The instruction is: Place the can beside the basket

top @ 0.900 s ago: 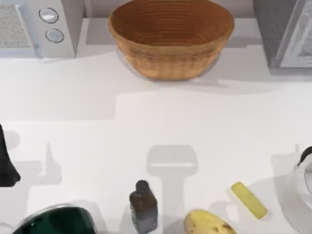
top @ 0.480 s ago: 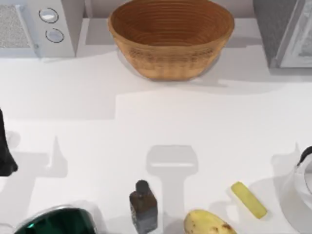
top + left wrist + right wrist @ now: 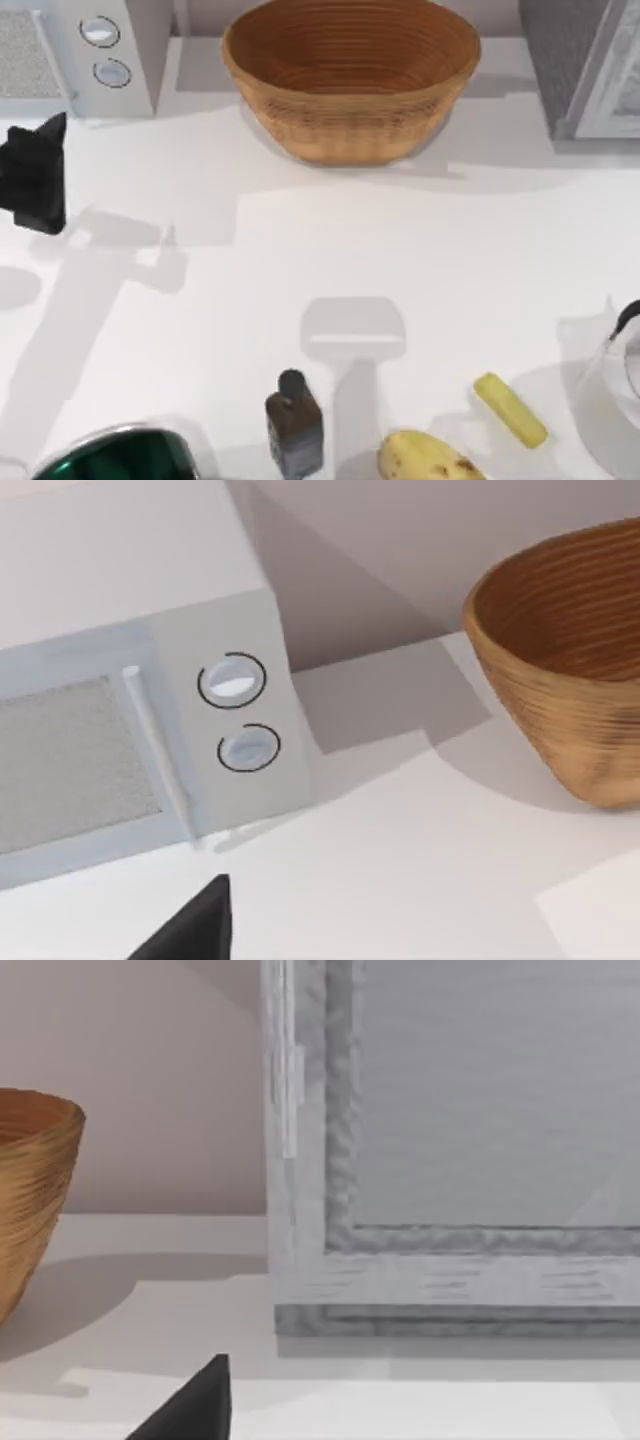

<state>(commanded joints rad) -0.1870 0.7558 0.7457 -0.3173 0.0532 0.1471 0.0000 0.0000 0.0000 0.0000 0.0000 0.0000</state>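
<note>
The basket point(image 3: 350, 75) is a large tan woven bowl standing at the back middle of the table; its side also shows in the left wrist view point(image 3: 565, 660) and the right wrist view point(image 3: 25, 1200). The can is out of view. My left gripper point(image 3: 38, 175) is a black shape over the table's far left, just in front of the microwave and well left of the basket. My right arm point(image 3: 622, 385) is out of the top view.
A white microwave point(image 3: 85, 55) stands at back left and a grey appliance point(image 3: 590, 70) at back right. Along the front are a dark green silver-rimmed round object point(image 3: 115, 458), a dark brown bottle point(image 3: 294, 425), a yellow lump point(image 3: 425, 458) and a yellow stick point(image 3: 510, 410).
My left gripper has moved from the left edge at mid-table toward the back, up to the microwave's front. Its shadow has shifted with it. The right arm has not moved.
</note>
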